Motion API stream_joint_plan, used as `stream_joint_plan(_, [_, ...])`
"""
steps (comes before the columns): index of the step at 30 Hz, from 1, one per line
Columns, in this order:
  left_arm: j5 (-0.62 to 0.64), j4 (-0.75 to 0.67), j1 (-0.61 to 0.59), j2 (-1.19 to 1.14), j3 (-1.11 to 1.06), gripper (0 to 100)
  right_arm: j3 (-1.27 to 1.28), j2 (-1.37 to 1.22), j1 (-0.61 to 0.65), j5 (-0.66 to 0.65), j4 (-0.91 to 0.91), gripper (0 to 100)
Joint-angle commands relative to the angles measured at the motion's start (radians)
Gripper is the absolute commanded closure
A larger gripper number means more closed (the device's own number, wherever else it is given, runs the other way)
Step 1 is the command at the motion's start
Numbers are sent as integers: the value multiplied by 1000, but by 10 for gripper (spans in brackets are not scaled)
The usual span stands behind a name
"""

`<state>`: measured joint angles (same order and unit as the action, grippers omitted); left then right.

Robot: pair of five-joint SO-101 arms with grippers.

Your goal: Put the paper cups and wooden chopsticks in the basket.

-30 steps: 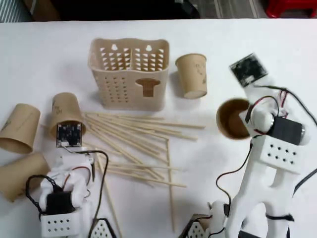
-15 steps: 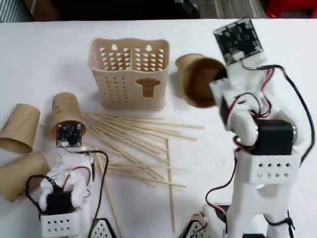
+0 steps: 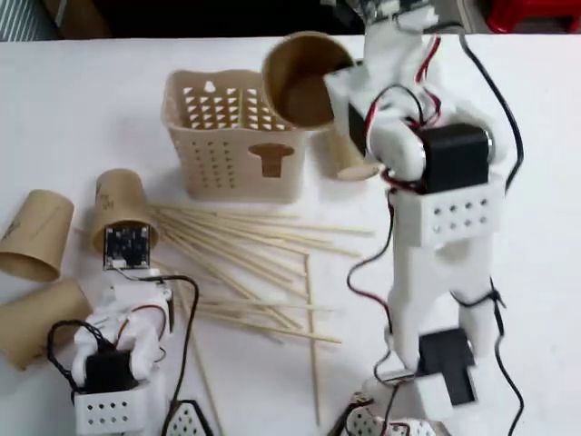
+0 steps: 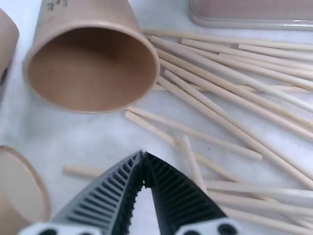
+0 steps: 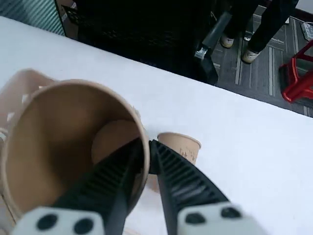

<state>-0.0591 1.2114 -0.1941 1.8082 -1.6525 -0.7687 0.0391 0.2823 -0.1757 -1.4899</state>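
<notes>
Now the right fingers (image 5: 178,183) pinch the rim of a paper cup (image 3: 302,77), held tilted above the right end of the basket (image 3: 238,168); next it needs centring over the opening and releasing. The left fingers (image 4: 173,191) hover closed over the chopsticks (image 3: 259,259) on the table (image 3: 82,109)

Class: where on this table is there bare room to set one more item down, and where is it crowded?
Bare table lies left of the basket, behind the lying cups, and along the right edge beyond the right arm. Crowded: the chopsticks in front of the basket, and the cups by the left arm.
</notes>
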Motion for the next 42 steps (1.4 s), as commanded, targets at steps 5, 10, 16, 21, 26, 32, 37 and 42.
stream_joint_plan(5, [-9, -18, -12, -1, 11, 973, -210, -168, 71, 51, 2, 975])
stream_joint_plan(10, [-9, -18, -12, -1, 11, 973, -235, -278, 77, 106, 2, 974])
stream_joint_plan(16, [-9, -18, -12, -1, 11, 973, -235, -352, 74, 120, -24, 966])
stream_joint_plan(21, [-9, -18, -12, -1, 11, 973, -236, -351, 74, 121, -85, 769])
stream_joint_plan(26, [-9, -18, -12, -1, 11, 973, -236, -305, 15, 112, -143, 706])
stream_joint_plan(32, [-9, -18, -12, -1, 11, 973, -216, -325, -128, 112, -179, 705])
stream_joint_plan(37, [-9, -20, -12, -1, 11, 973, -209, -458, -151, 75, -217, 686])
stream_joint_plan(42, [-9, -20, -12, -1, 9, 973, -218, -624, -142, 52, -205, 576])
